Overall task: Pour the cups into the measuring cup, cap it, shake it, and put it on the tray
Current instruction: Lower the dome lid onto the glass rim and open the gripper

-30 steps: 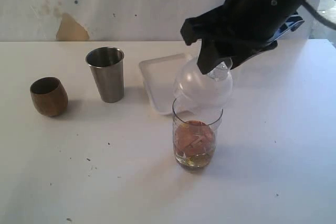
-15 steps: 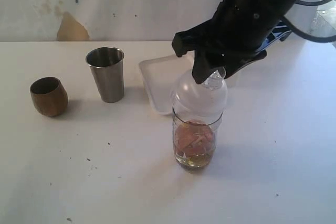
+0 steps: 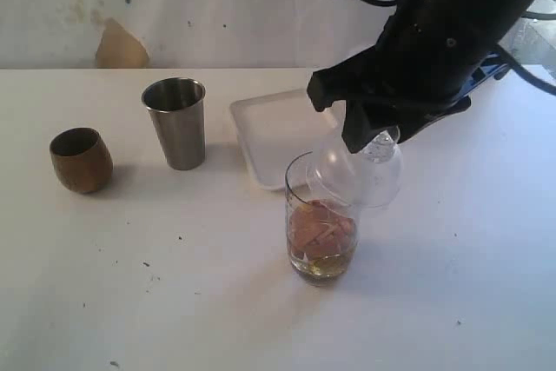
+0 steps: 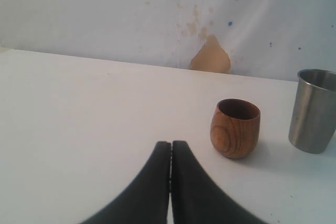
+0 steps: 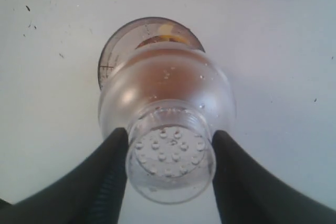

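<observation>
Cap has slid off-centre, tilted over measuring cup rim; right gripper pinches its neck, left gripper closed, empty; needs reseating.

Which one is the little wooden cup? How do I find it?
Look at the white table, on the left of the exterior view, where two cups stand. The wooden cup is the one furthest left, with the steel tumbler to its right. It is short, round and brown, while the tumbler is tall, shiny and grey.

White table; stained wall
</observation>
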Robot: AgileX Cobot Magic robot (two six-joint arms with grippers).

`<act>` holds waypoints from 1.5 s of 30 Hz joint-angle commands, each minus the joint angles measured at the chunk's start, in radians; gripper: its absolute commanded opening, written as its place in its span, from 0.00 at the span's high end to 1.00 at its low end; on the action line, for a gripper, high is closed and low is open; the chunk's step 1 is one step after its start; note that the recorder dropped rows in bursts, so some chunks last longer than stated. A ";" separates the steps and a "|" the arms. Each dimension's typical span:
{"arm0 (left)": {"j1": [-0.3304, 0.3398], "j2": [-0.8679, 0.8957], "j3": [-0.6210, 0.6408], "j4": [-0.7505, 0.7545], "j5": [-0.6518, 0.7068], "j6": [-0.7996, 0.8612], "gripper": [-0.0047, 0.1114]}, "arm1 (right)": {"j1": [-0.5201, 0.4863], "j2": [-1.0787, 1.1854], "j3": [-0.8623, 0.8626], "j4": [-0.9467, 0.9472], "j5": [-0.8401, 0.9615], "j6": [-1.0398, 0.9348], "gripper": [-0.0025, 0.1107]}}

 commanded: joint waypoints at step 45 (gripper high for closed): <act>0.001 -0.005 0.005 -0.003 -0.014 -0.001 0.95 | 0.002 0.062 0.001 0.034 -0.136 -0.036 0.55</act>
